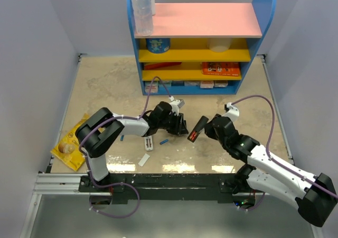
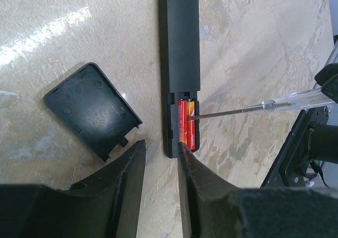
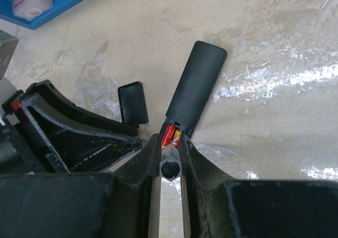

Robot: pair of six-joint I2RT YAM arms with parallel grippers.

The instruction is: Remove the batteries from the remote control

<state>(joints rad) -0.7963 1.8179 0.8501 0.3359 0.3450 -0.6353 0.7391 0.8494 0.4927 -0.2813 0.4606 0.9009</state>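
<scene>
The black remote control (image 2: 179, 37) lies on the table with its compartment open. Two red batteries (image 2: 188, 124) sit inside, also showing in the right wrist view (image 3: 170, 134). My right gripper (image 3: 170, 140) is shut on a clear-handled screwdriver (image 2: 296, 98), and the thin shaft's tip touches the red batteries. My left gripper (image 2: 161, 144) is open at the remote's compartment end. One of its fingertips (image 2: 182, 150) rests against the remote's end corner, and that corner reaches between the jaws. The loose battery cover (image 2: 92, 108) lies beside the remote. A blue battery (image 1: 164, 142) lies on the table.
A blue and yellow shelf (image 1: 195, 47) stands at the back with a plastic bottle (image 1: 141, 8) on top. A yellow snack bag (image 1: 71, 145) lies at the left edge. Small white pieces (image 1: 149, 143) lie near the left arm.
</scene>
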